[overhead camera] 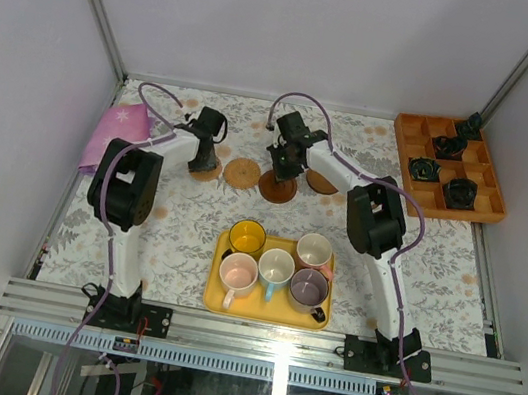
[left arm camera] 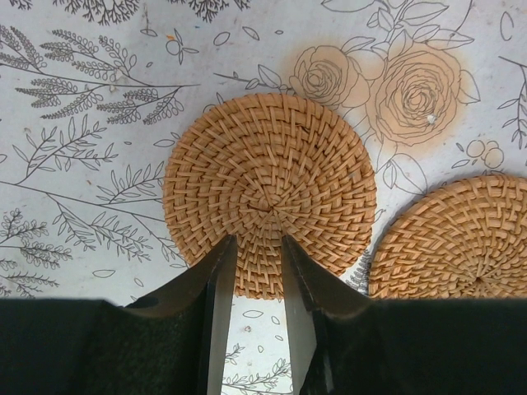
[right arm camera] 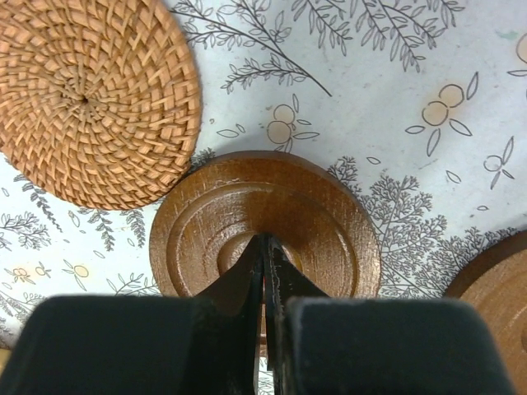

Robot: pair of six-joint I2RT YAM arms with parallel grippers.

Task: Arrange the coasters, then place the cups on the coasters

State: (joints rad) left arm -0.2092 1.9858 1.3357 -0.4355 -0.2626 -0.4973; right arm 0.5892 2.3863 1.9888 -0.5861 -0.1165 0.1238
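On the flowery table [overhead camera: 137, 227], your yellow tray [overhead camera: 213, 296] sits at the front with all five cups [overhead camera: 276, 265] inside it. Behind the tray, the coasters [overhead camera: 243, 173] lie in a row on the table. Your left gripper [left arm camera: 257, 240] has its fingers a little apart over the near edge of a woven coaster [left arm camera: 272, 164]. Your right gripper [right arm camera: 265, 240] is squeezed together, with its tips at the middle of a dark wooden coaster [right arm camera: 329, 218].
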